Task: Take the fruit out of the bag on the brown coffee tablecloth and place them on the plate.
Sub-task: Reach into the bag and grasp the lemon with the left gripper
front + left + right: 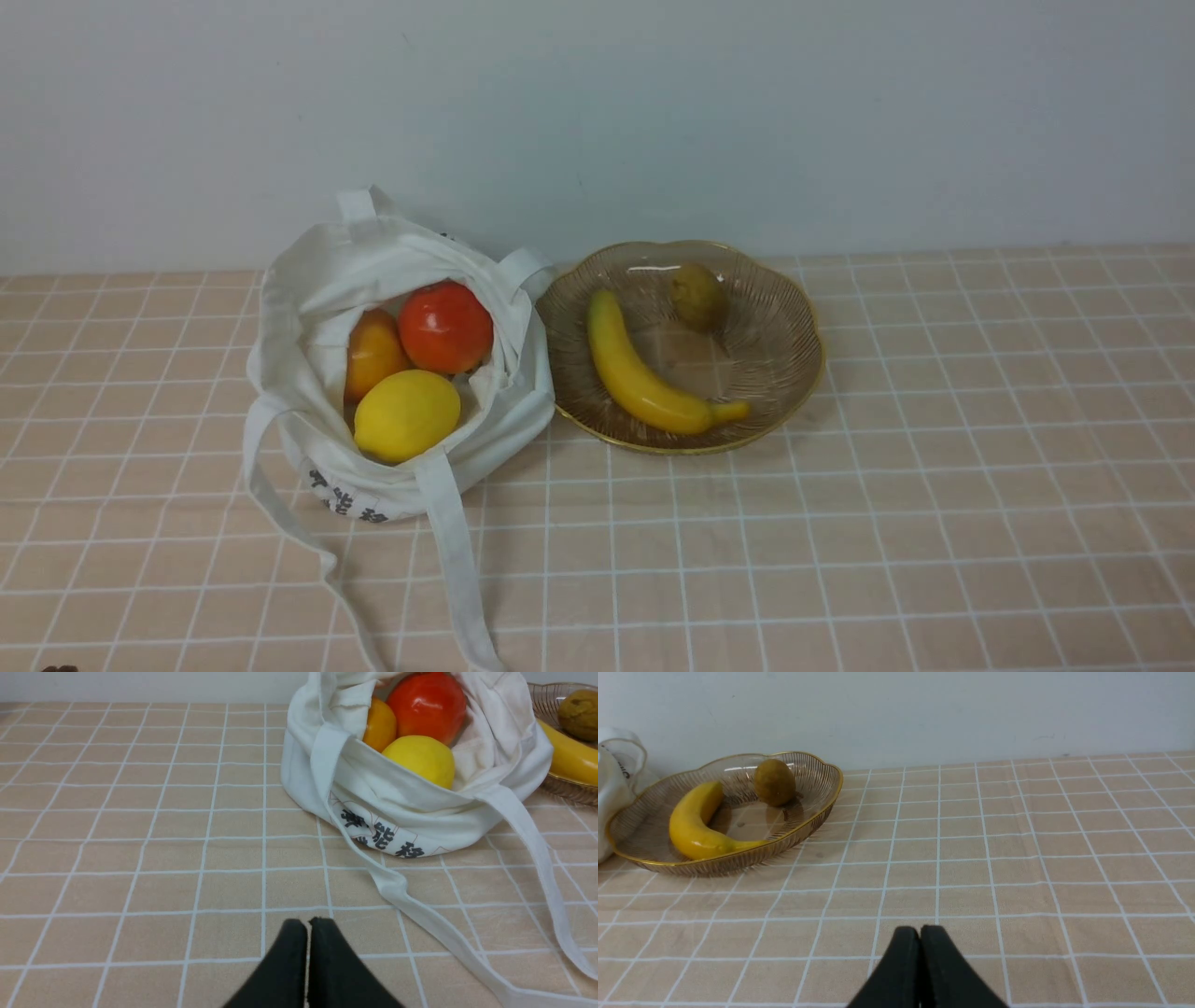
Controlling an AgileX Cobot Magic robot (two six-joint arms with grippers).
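Note:
The white canvas bag (509, 411) stands open on the checked tan tablecloth (840, 523), left of centre. Inside lie a yellow lemon (406, 415), a red round fruit (445, 327) and an orange-yellow fruit (372, 353). The amber ribbed plate (794, 322) sits just right of the bag and holds a banana (639, 378) and a brownish-green fruit (698, 296). My left gripper (308, 921) is shut and empty, low over the cloth in front of the bag (420, 812). My right gripper (920, 929) is shut and empty, well to the right of the plate (822, 807). Neither arm shows in the front view.
Two long white straps (457, 569) trail from the bag toward the near edge of the cloth; one strap (420, 910) lies below and to the right of my left fingertips. A pale wall (653, 112) closes the back of the table.

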